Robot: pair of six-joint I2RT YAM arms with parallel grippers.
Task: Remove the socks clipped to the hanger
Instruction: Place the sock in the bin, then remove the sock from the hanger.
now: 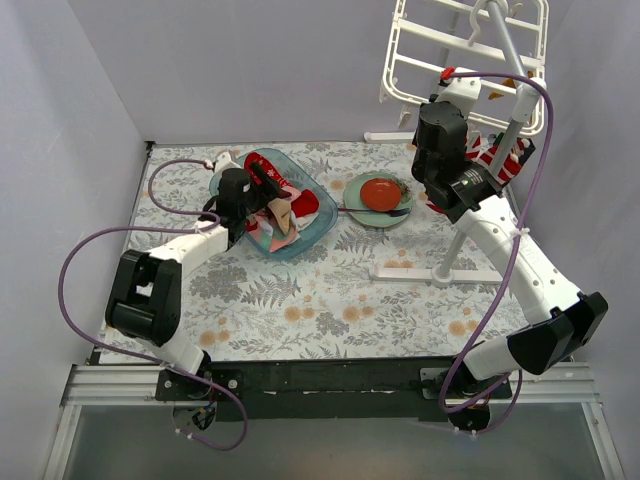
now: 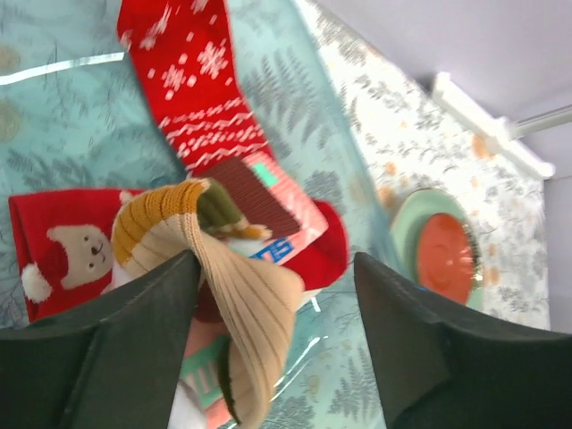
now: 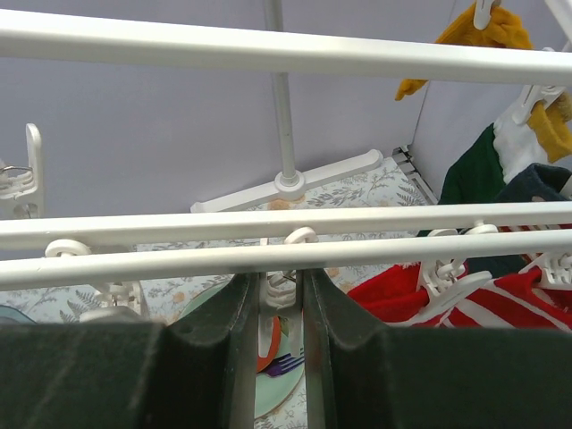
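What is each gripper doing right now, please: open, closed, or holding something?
Left gripper: open, holding nothing, over the socks.
Right gripper: closed on a white clip of the hanger.

Soft, even light w/ faint shadows, a glare streak on the tub point(image 2: 54, 70), wrist views blurry up close.

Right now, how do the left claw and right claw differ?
Left claw stands wide open; right claw is pinched narrow on a white clip. Left claw hangs over the blue tub, with a tan sock draped against one finger; right claw sits up under the bars of the hanger. Shared: both are dark and two-fingered.
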